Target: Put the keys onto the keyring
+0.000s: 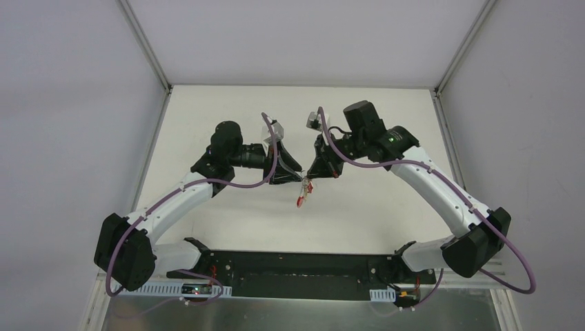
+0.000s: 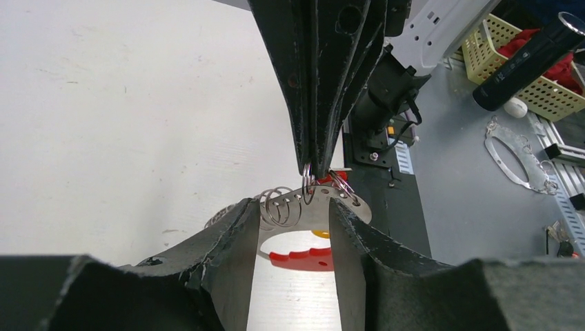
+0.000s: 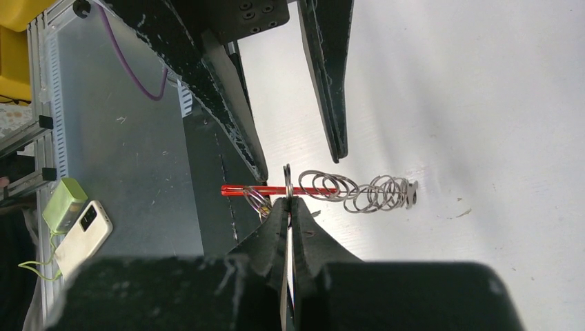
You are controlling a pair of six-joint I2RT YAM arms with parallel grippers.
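The keyring (image 2: pixel 303 258) (image 1: pixel 301 200), a grey metal plate with holes and a thick red arc, hangs in the air between the two grippers. Several small split rings (image 2: pixel 283 205) dangle from its holes. My right gripper (image 3: pixel 288 200) is shut on one small ring at the plate's edge (image 2: pixel 308 181). A thin silver sliver shows between its pads; I cannot tell whether it is a key. A yellow bit (image 2: pixel 321 234) and a red bit (image 2: pixel 338 176) by the plate may be key heads. My left gripper (image 2: pixel 291 205) is open, its fingers either side of the plate.
More linked rings (image 3: pixel 379 193) trail over the white table. The black base plate (image 1: pixel 296 265) lies along the near edge. Beyond the table stand a yellow basket (image 2: pixel 538 93) and a black cylinder (image 2: pixel 531 58); a phone (image 3: pixel 83 238) lies on the grey bench.
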